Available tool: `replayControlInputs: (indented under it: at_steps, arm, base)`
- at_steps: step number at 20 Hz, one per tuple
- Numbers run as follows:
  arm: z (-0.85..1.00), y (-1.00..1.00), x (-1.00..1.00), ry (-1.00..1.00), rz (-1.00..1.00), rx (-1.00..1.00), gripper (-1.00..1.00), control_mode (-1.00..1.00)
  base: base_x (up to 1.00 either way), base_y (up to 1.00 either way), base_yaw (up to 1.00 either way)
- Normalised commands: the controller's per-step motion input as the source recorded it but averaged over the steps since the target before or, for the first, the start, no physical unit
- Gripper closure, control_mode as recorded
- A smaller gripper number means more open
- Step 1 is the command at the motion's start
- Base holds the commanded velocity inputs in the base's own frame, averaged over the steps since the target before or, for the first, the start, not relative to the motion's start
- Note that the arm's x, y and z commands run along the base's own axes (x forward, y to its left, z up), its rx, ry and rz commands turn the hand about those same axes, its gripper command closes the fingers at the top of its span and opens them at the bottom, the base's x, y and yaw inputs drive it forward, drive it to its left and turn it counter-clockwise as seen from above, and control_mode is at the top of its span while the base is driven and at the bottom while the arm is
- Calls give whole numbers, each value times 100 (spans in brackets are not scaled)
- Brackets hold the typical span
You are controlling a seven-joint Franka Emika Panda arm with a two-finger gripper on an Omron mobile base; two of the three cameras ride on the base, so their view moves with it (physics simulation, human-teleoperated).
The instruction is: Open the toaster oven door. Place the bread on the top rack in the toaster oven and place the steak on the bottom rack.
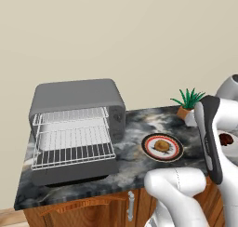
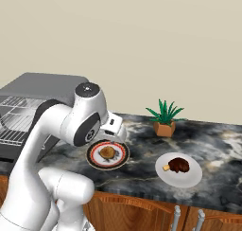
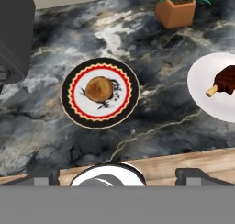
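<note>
Overhead, beige wall backs a dark marbled stone counter [image 3: 151, 122]; the round golden-brown bread [image 3: 98, 89] sits on a red-rimmed patterned plate [image 3: 73, 110]. Jaws' spacing: wide open.

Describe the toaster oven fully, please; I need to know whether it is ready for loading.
The toaster oven is a boxy dark grey appliance with rounded top corners, standing upright at the left end of the dark marbled counter, against the beige wall. Its door is already folded down flat in front. Two silvery wire racks show inside, one above the other, both bare. A control panel runs down its right side. Nothing but the counter touches it.
</note>
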Motion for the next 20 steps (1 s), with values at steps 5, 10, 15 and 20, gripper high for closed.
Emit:
replayControlInputs:
  at_steps: [5, 10, 15, 20]
  arm:
    - [0, -6, 9, 3, 0, 0, -100, -100]
    - [0, -14, 11, 1, 0, 0, -100, -100]
    - [-2, -9, 11, 0, 0, 0, -100, -100]
    - [-4, -27, 1, 0, -11, 0, -100, -100]
  base:
    - [0, 0, 0]
    - [0, 0, 0]
    - [0, 0, 0]
    - [0, 0, 0]
